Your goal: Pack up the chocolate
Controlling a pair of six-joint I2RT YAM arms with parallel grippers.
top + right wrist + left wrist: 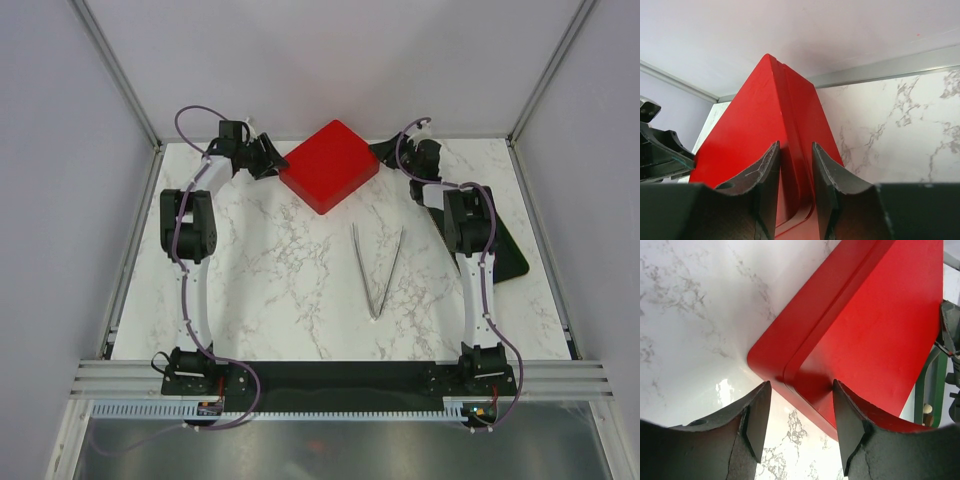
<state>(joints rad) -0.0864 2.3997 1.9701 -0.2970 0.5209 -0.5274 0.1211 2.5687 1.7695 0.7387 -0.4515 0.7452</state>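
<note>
What is likely chocolate shows small in the left wrist view. A red box with its lid on stands at the back middle of the marble table; it also shows in the left wrist view and the right wrist view. My left gripper is open at the box's left corner, one finger over the lid edge, the other beside the box. My right gripper is at the box's right corner. Its jaws stand narrow, closing astride the lid's corner rim.
Long metal tweezers lie spread open in the middle of the table. A black tray lies under my right arm at the right edge. A green frame with small tan and brown pieces, likely chocolate, stands beyond the box. Walls close in at the back.
</note>
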